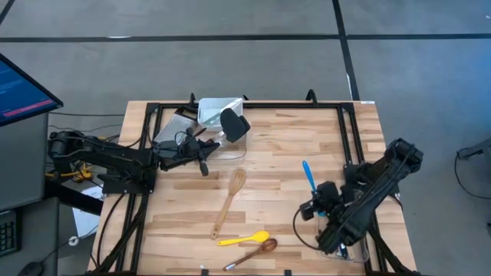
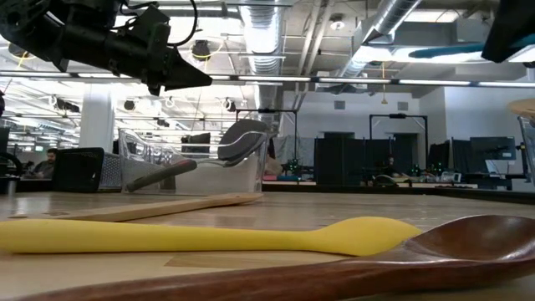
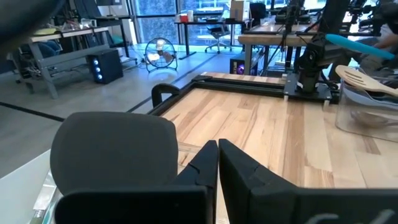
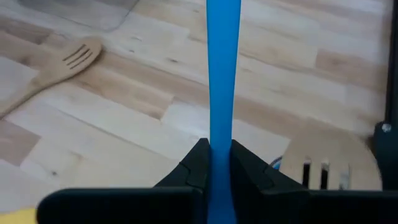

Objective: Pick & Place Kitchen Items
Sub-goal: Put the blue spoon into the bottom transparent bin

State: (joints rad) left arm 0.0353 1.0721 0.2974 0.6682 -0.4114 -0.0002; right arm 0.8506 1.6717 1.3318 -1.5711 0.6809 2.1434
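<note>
My right gripper (image 4: 216,158) is shut on a blue silicone utensil (image 1: 308,175) above the table's right part. My left gripper (image 3: 217,152) is shut and hovers at the far left beside a clear tub (image 1: 219,115). A black spatula (image 1: 234,123) leans in that tub, and its head (image 3: 112,149) is close to my left fingers; I see no touch. A wooden slotted turner (image 1: 230,201) lies flat mid-table. A yellow spoon (image 1: 244,239) and a brown wooden spoon (image 1: 253,253) lie near the front edge. My right gripper pinches the blue utensil's narrow handle (image 4: 222,134) between its two fingers. The fingers slant downward and lie along the handle, which runs on past their tips toward the far edge. The utensil is lifted clear of the table.
A black frame rail (image 1: 253,105) runs around the tabletop. A second clear tub (image 3: 367,106) at the right holds a wooden slotted turner (image 4: 323,162), close below my right gripper. A monitor (image 1: 23,92) stands off the table's left side. Bare wood lies between the two arms.
</note>
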